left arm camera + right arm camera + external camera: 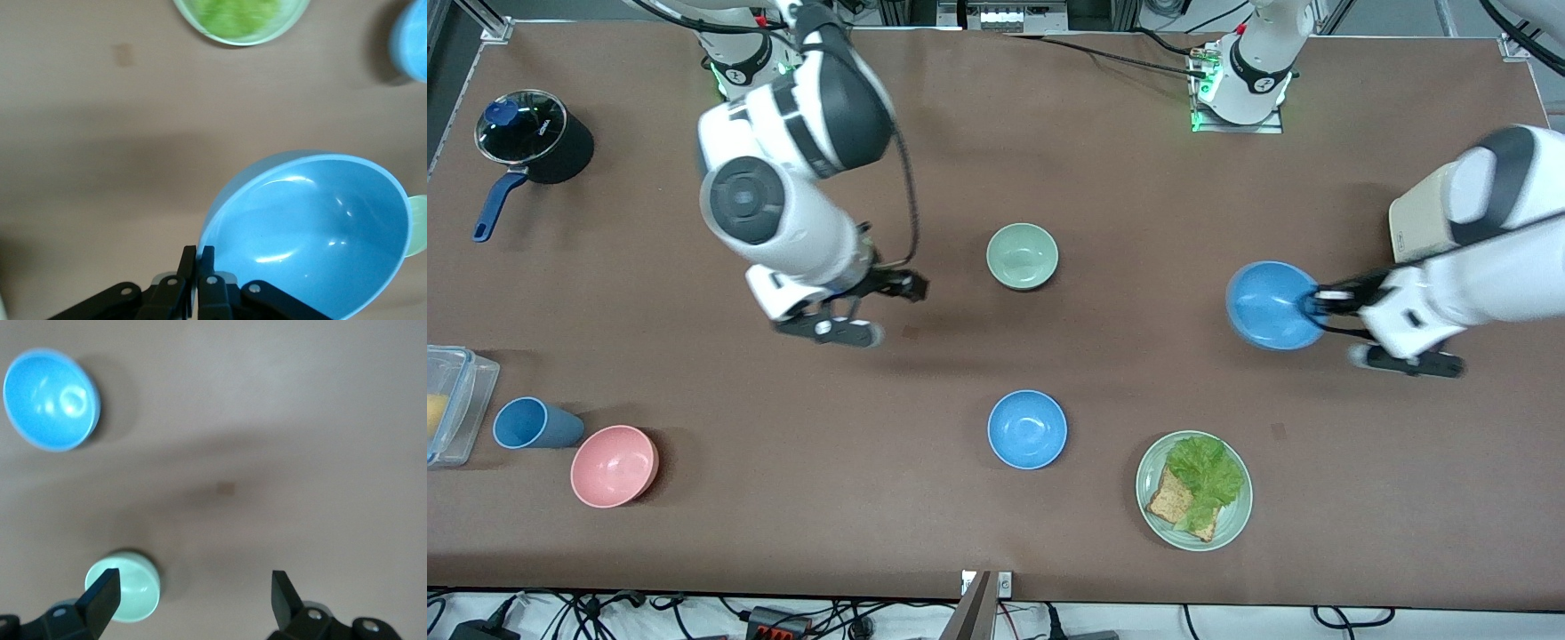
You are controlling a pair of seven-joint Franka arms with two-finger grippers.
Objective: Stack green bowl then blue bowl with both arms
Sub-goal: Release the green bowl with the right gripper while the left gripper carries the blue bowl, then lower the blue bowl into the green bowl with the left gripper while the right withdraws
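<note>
Two blue bowls were in play: one blue bowl (1272, 305) hung tilted in the air, its rim pinched between the pressed-together fingers of the left pincer (1316, 302), toward the left arm's end of the surface (1103, 160), while a second blue bowl (1027, 428) sat upright nearer the front camera. The green bowl (1022, 256) stood upright and empty near the middle, farther from the camera than that second bowl and well apart from the held one. The right pincer (898, 307) hovered spread and empty over bare surface beside the green bowl, on the right arm's side. Judging by this, the step in hand was carrying the held bowl over to the green one. Doing it well probably meant levelling the bowl before lowering, centring it over the green rim, and releasing only once it nested. The plate of lettuce and bread (1193, 490) lay clear of that path.
</note>
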